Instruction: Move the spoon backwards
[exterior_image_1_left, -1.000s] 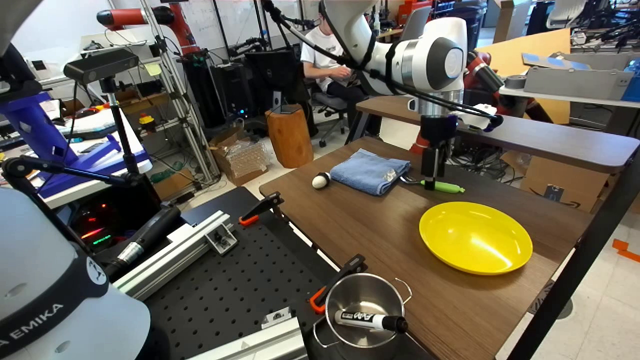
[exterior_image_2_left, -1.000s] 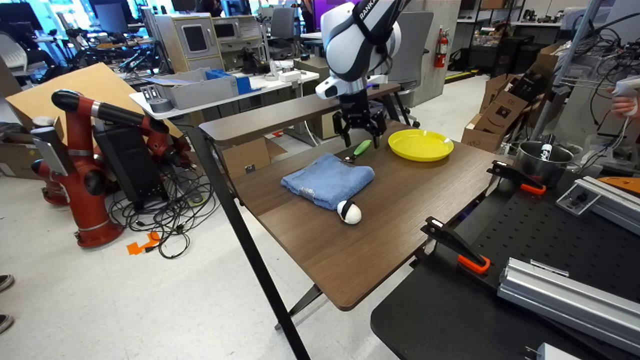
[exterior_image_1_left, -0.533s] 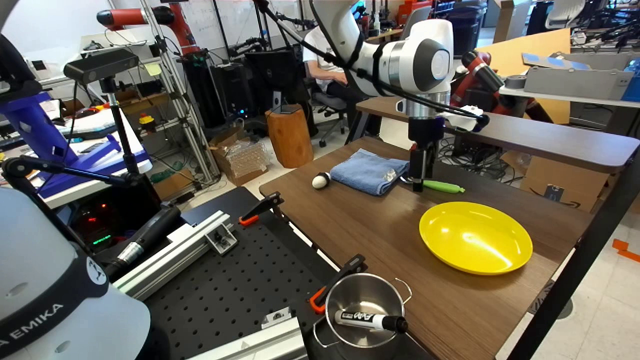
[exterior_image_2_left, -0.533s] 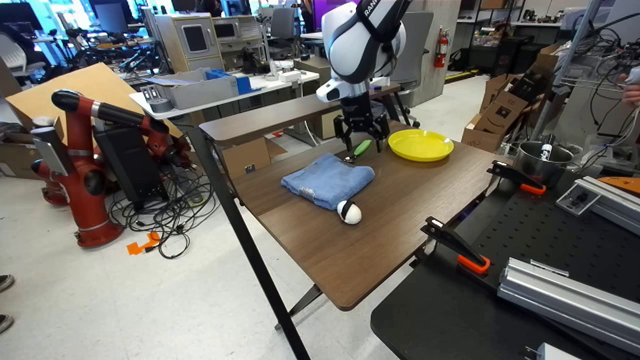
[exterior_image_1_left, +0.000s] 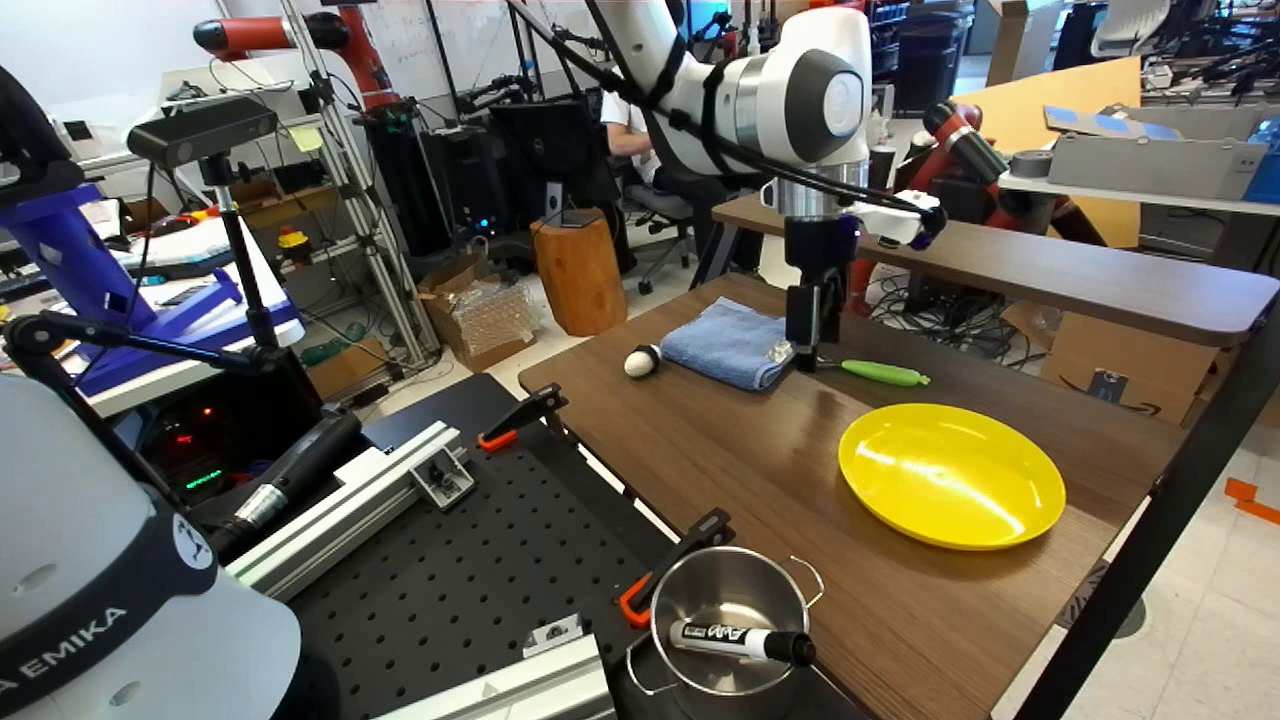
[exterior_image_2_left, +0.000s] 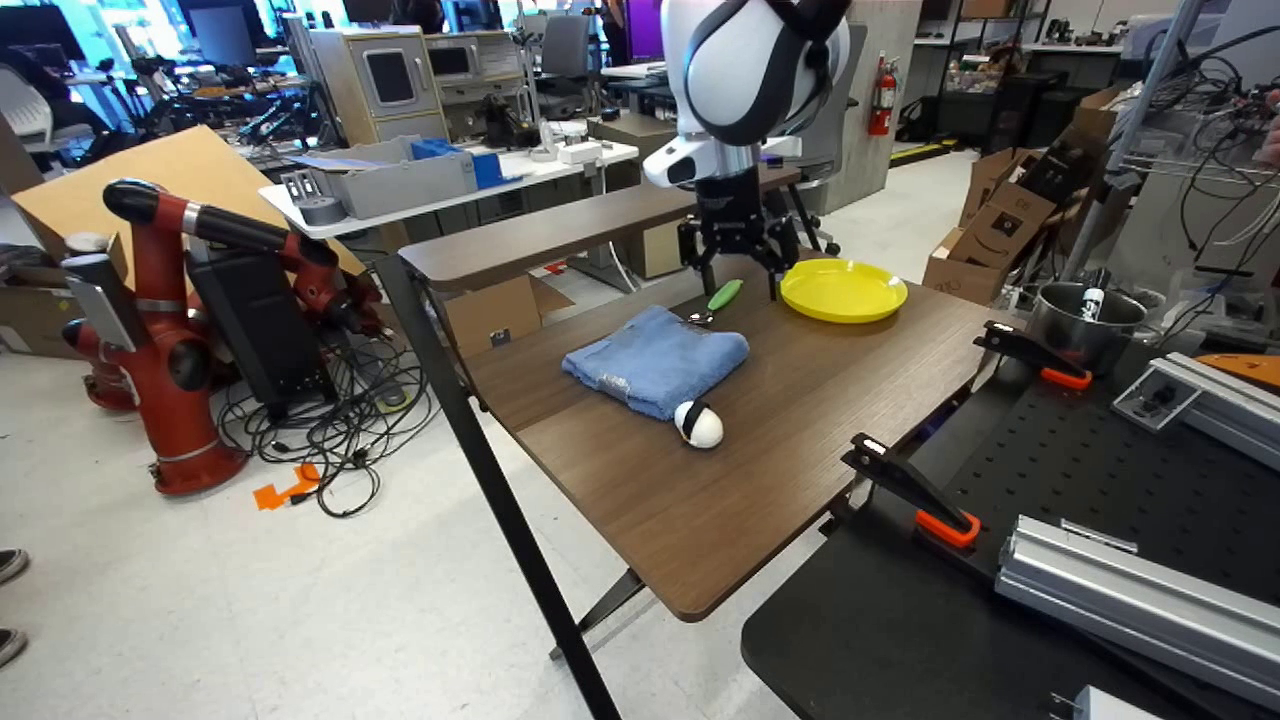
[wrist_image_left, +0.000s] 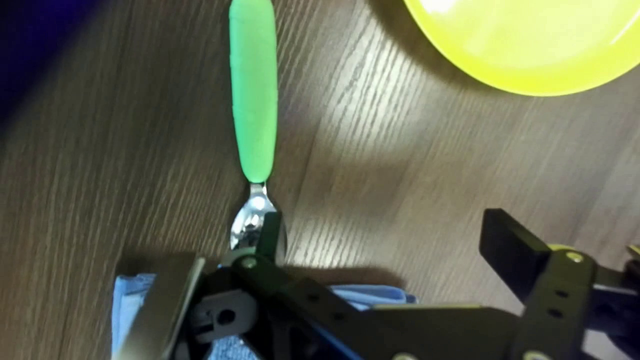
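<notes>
The spoon has a green handle and a shiny metal bowl end. It lies on the brown table in both exterior views (exterior_image_1_left: 885, 373) (exterior_image_2_left: 726, 293), its bowl end near the blue towel. In the wrist view the spoon (wrist_image_left: 254, 95) points up and down at left of centre. My gripper (exterior_image_1_left: 815, 357) is open and empty, pointing down just above the table. It also shows in an exterior view (exterior_image_2_left: 741, 290) and in the wrist view (wrist_image_left: 387, 237). In the wrist view one fingertip overlaps the spoon's bowl and hides part of it; the other is well to the right. The fingers are not touching the spoon.
A folded blue towel (exterior_image_1_left: 725, 345) lies beside the gripper. A yellow plate (exterior_image_1_left: 950, 475) is close by; it also shows in the wrist view (wrist_image_left: 525, 70). A white ball with a dark band (exterior_image_2_left: 700, 426) sits by the towel. A metal pot (exterior_image_1_left: 690, 585) holds a marker.
My open gripper has moved off the spoon's handle, toward the towel and bowl end, shifting left in an exterior view and slightly right in an exterior view. The spoon has not visibly moved.
</notes>
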